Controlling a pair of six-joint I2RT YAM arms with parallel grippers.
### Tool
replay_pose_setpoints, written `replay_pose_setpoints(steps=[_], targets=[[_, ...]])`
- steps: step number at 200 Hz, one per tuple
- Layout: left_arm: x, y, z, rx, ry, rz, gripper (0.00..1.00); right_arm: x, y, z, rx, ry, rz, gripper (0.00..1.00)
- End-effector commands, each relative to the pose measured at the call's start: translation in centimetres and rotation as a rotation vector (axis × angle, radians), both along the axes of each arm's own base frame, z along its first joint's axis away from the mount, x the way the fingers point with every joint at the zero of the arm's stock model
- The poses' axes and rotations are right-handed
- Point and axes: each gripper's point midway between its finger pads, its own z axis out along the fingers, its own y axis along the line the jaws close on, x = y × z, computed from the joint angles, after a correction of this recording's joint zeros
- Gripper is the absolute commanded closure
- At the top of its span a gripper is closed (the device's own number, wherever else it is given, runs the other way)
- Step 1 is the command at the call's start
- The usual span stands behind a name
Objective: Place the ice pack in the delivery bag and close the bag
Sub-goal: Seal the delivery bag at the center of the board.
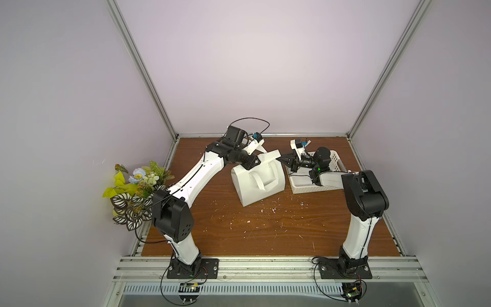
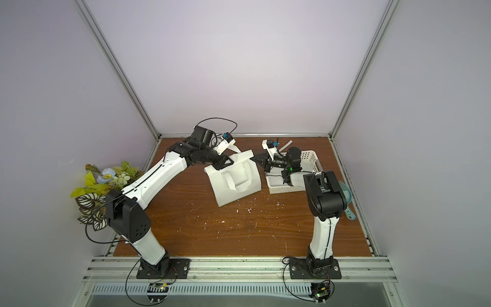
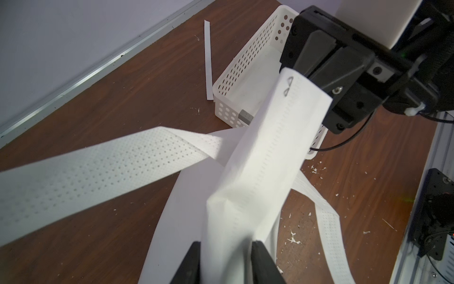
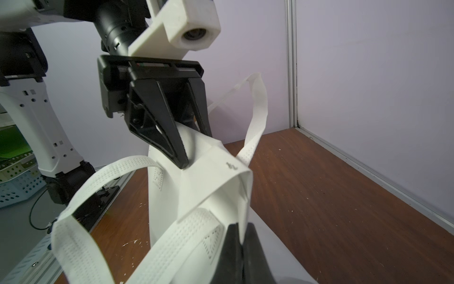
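Wood table (image 1: 239, 226): delivery bag (image 1: 259, 183), basket (image 1: 305, 187), tape strip (image 3: 208, 61).

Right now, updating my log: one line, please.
left gripper: closing on white fabric delivery bag; right gripper: shut on bag; ice pack: unseen

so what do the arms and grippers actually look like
The left arm and right arm have white shells with bulky black joint housings and thin black cables. Each wrist carries a white camera mount with a blue connector. The left gripper and right gripper are black, with tapering, triangular fingers. A green light glows on the right wrist.
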Motion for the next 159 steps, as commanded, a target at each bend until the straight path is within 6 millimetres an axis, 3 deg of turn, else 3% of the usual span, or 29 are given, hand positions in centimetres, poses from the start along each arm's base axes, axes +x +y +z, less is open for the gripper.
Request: replay_pose_setpoints(steps=[1,36,47,79,101,127,159], targets=[[0.0,-0.5,-1.5,0.054,0.022,-0.004,0.76,-1.0,0.3,2.6,0.012,-0.065,0.024,0.98],[0.0,-0.4,-1.8,0.1,-0.005,0.009,0.77,-1.1,0.3,2.7,0.013,-0.069,0.023,0.98],[0.0,-0.3,-1.6,0.116,-0.022,0.01,0.87,-1.1,0.3,2.8,0.013,-0.072,0.024,0.98],[0.2,-0.1,-0.6,0.121,-0.057,0.023,0.91,-1.1,0.3,2.8,0.013,-0.07,0.023,0.98],[0.1,-0.4,0.0,0.102,-0.063,0.009,0.83,-1.1,0.3,2.7,0.013,-0.068,0.022,0.98],[-0.1,-1.5,1.5,0.041,-0.066,-0.032,0.57,-1.2,0.3,2.7,0.011,-0.067,0.024,0.98],[1.0,-3.0,2.3,-0.007,-0.063,-0.058,0.57,-1.3,0.4,2.8,0.011,-0.068,0.03,0.98]])
